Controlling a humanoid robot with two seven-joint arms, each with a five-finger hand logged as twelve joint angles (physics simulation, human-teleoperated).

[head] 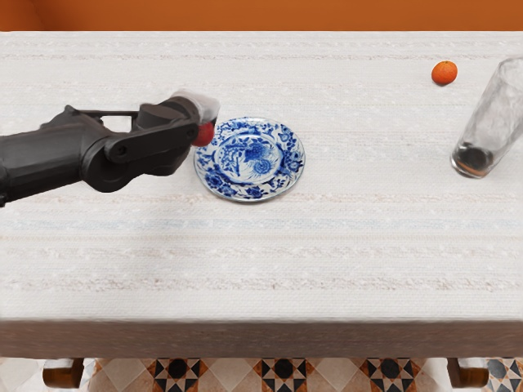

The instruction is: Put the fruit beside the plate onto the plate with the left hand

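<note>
**Inspector:** A pale, cloth-covered table (327, 245) is filling the view. An orange wall (261, 15) is showing behind it and patterned floor tiles (282, 374) below its front edge.

**Clerk:** And the fingers?

**Inspector:** The fingers (204, 106) of the left hand (194, 110) appear to be clasping the red fruit (203, 134), though the hand is rendering blurred. The fruit is sitting at the left rim of the blue-patterned plate (245, 196). The dark arm (73, 151) is reaching in from the left.

**Clerk:** Which step?

**Inspector:** I am judging it the carry. The next move is calling for a short travel rightward over the plate's centre, then lowering and releasing.

**Clerk:** Anything else?

**Inspector:** A small orange fruit (444, 73) and a tilted glass (494, 114) are lying close together, at far right.
</note>
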